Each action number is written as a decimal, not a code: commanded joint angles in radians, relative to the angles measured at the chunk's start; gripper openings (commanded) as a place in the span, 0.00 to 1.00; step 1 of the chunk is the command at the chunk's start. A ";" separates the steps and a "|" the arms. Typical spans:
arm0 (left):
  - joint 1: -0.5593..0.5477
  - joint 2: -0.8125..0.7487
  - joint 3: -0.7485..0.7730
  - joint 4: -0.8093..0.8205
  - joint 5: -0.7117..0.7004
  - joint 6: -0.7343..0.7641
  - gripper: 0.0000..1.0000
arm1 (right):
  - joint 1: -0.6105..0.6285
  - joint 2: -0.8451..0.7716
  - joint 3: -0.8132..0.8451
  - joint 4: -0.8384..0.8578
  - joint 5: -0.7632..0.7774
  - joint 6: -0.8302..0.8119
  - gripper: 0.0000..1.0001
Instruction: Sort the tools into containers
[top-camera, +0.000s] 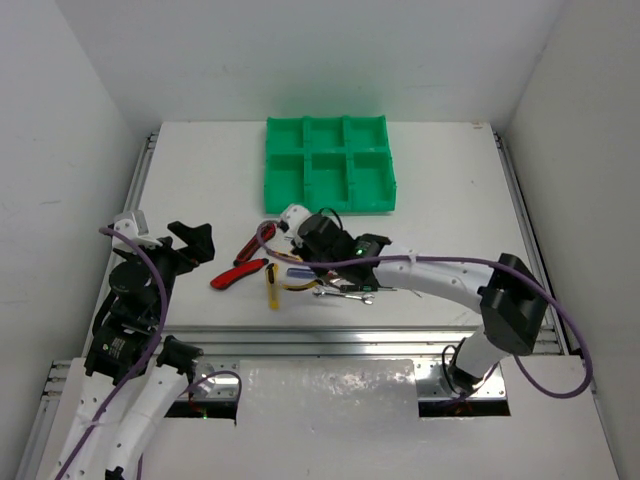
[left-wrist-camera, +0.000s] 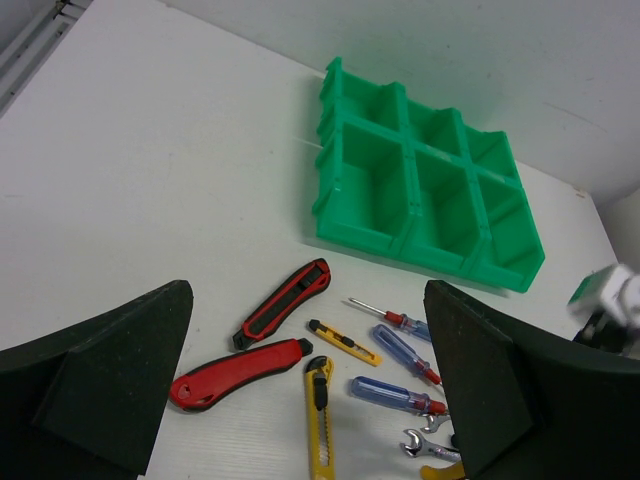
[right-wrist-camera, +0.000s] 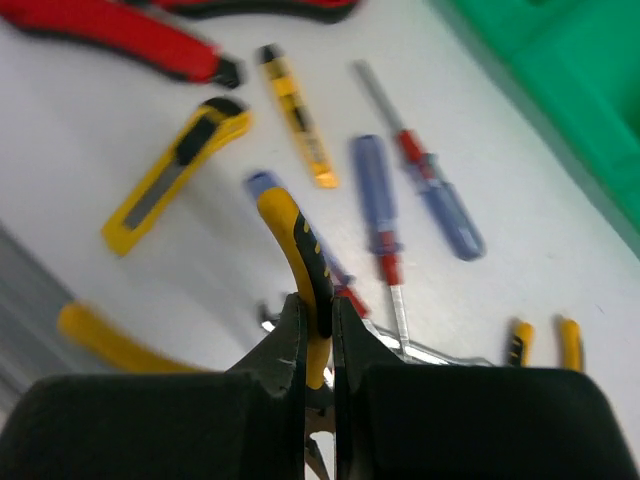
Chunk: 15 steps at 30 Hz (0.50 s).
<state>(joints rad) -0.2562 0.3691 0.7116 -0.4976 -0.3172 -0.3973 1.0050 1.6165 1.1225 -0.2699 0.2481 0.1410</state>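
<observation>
The green six-compartment tray stands at the back centre and shows empty in the left wrist view. The tools lie in front of it: two red-black utility knives, two yellow box cutters, blue/red screwdrivers and silver wrenches. My right gripper is shut on one yellow handle of a pair of pliers, low over the tool pile. My left gripper is open and empty, above the table left of the pile.
An aluminium rail runs along the table's near edge, with more rails down both sides. White walls enclose the table. A second pair of yellow-handled pliers lies to the right of my right gripper. Purple cables hang along both arms.
</observation>
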 joint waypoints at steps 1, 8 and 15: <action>-0.011 -0.006 0.000 0.039 0.000 0.009 1.00 | -0.133 -0.078 0.054 0.057 0.074 0.107 0.00; -0.012 -0.009 -0.001 0.042 0.007 0.009 1.00 | -0.507 0.026 0.353 0.019 -0.033 0.186 0.00; -0.014 -0.010 -0.003 0.047 0.016 0.011 1.00 | -0.632 0.253 0.618 -0.005 -0.119 0.216 0.00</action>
<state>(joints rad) -0.2607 0.3645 0.7113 -0.4969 -0.3157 -0.3973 0.3840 1.8011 1.6573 -0.2794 0.1848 0.3164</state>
